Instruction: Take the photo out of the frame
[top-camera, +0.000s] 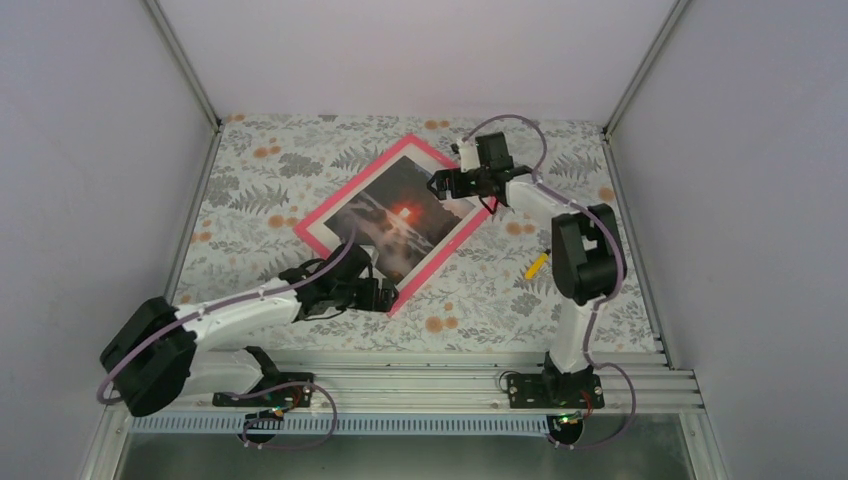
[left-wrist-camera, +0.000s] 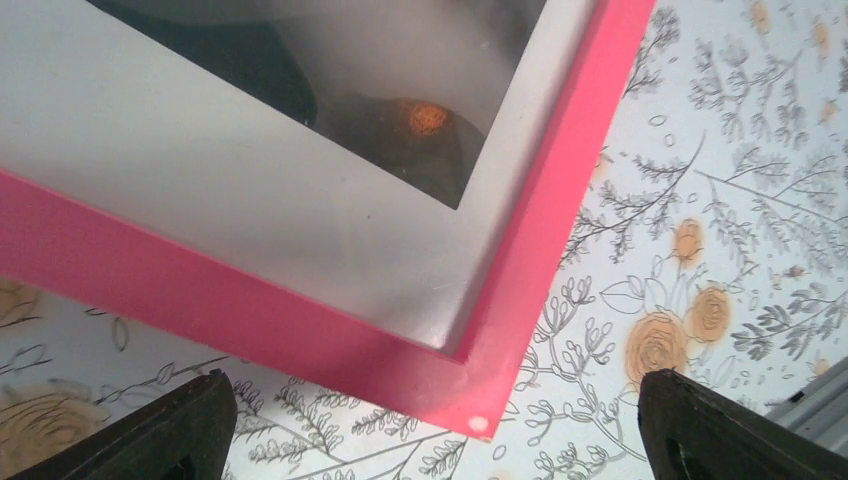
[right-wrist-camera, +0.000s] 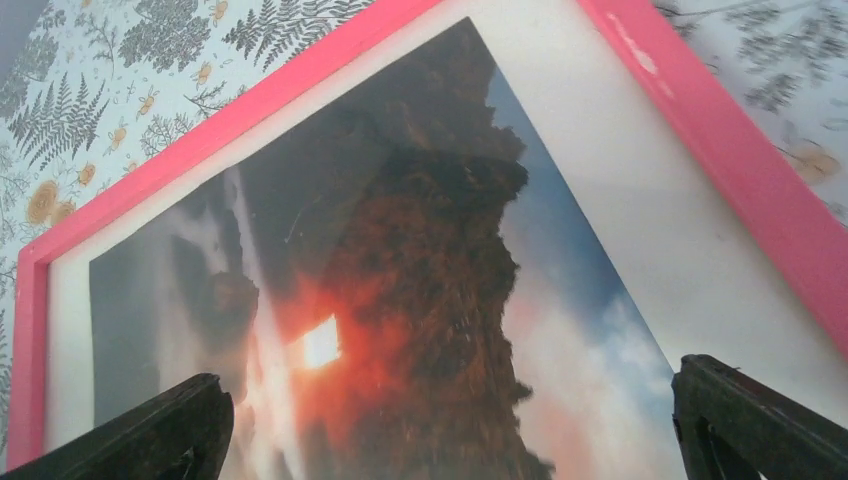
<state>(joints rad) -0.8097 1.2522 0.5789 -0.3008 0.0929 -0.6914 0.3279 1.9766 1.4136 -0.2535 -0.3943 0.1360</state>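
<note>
Lying face up on the floral-patterned tabletop, the thin bright pink rectangular frame encloses the white-bordered sunset photo. The left tool at the near corner and the right tool at the far one stand jaws apart, empty; uneven lifting may let the frame slip.

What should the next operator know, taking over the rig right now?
Left claw: open, empty, at the near corner of the frame.
Right claw: open, empty, over the frame's far right corner.
The frame lies flat, face up and diagonal, on the floral tablecloth.
The photo is inside the frame.
Done: nothing visible yet.
Left: reach the frame's back, likely by flipping it, then take the photo out.
</note>
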